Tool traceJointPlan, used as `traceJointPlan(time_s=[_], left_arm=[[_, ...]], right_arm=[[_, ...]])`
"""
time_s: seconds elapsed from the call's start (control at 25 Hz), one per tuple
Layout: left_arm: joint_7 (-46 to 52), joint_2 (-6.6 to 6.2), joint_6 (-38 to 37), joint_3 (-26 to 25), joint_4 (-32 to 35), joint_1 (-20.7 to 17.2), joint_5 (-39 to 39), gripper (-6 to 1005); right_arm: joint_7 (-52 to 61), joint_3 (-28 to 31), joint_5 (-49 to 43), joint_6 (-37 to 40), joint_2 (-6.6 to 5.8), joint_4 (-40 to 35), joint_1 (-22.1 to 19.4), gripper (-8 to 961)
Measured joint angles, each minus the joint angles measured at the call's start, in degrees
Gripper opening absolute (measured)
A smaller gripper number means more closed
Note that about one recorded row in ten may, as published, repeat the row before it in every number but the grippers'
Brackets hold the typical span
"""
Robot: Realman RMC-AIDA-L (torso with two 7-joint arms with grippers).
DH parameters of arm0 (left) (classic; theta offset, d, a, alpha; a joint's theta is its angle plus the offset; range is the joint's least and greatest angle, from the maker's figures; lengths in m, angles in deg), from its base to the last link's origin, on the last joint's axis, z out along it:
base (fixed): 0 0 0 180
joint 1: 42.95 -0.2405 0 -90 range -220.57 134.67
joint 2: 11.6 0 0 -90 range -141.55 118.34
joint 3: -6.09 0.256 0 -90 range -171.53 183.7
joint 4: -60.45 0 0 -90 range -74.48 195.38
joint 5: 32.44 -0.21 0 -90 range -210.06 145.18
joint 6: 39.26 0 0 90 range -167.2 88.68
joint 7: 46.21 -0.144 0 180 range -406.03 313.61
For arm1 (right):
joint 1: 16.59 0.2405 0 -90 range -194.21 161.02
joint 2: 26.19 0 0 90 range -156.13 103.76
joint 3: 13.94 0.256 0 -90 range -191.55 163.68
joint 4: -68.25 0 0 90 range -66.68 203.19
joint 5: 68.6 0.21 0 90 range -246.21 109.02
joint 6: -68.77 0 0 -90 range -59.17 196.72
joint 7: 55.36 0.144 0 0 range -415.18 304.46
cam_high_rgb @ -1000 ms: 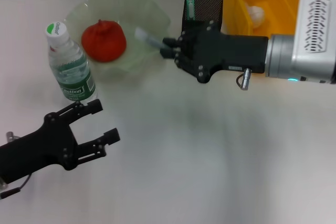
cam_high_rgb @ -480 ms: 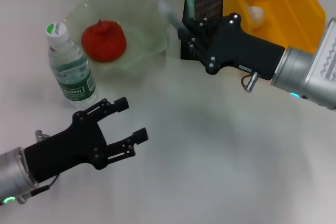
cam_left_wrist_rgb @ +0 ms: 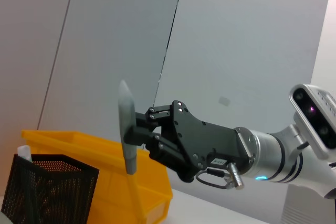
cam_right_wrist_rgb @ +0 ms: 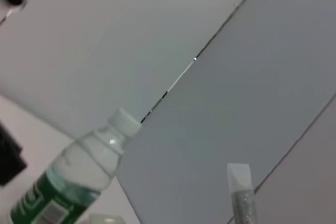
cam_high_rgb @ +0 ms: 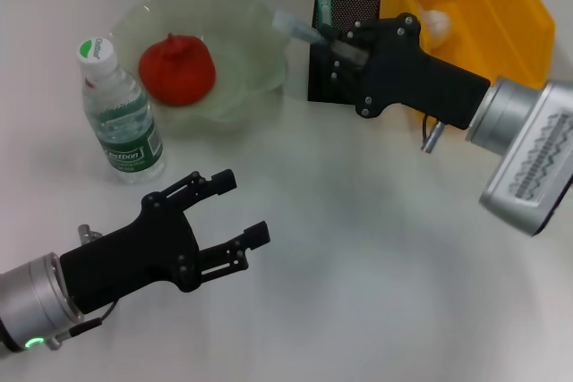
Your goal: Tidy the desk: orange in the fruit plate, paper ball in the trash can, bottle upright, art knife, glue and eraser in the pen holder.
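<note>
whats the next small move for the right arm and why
Probably lower the art knife tip-down into the pen holder, then open. The right gripper holds it clamped, about upright beside and above the holder's rim; the left gripper hangs open, idle.

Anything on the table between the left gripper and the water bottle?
Nothing: the head view shows bare table between the open left gripper and the upright water bottle.

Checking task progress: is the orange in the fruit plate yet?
Yes, the orange sits inside the plate in the head view.
</note>
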Motion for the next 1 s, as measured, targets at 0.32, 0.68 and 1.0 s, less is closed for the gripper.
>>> traceJointPlan(time_s=[0.32,0.68,1.0], left_arm=[[-0.1,0.63,0.2,-0.1,0.0,0.1,0.5,844],[-0.2,0.96,0.7,-0.3,0.6,0.2,0.5,844],[-0.2,1.03,0.8,-0.7,1.3,0.3,0.6,844]], right_arm=[[-12.1,0.0,1.0,-4.4,-0.01,0.0,2.0,133],[-10.2,-0.2,5.9,-10.8,-0.01,0.6,7.0,148],[11.4,-0.2,6.3,-16.6,-0.01,2.1,11.9,181]])
